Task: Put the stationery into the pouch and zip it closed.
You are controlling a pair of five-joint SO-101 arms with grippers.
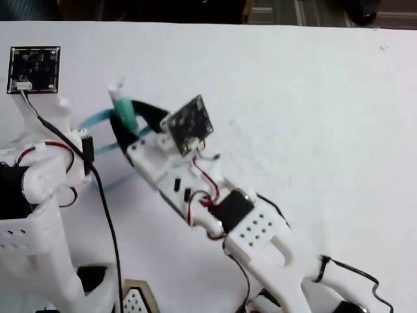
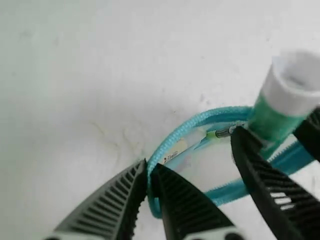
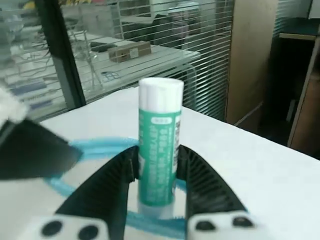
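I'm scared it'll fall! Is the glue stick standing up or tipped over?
Upright: the glue stick stands cap-up, held by the right gripper.

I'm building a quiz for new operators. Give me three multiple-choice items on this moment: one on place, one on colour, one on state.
1. Where is the glue stick? A) on the floor B) between the fingers of the right gripper C) on a shelf
2. What colour is the edge of the pouch? A) red B) yellow C) blue
3. The left gripper is: A) shut on the pouch's edge B) wide open C) holding a pen

B: it stands between the ribbed fingers. C: the zipper band is blue. A: its fingers pinch that band.
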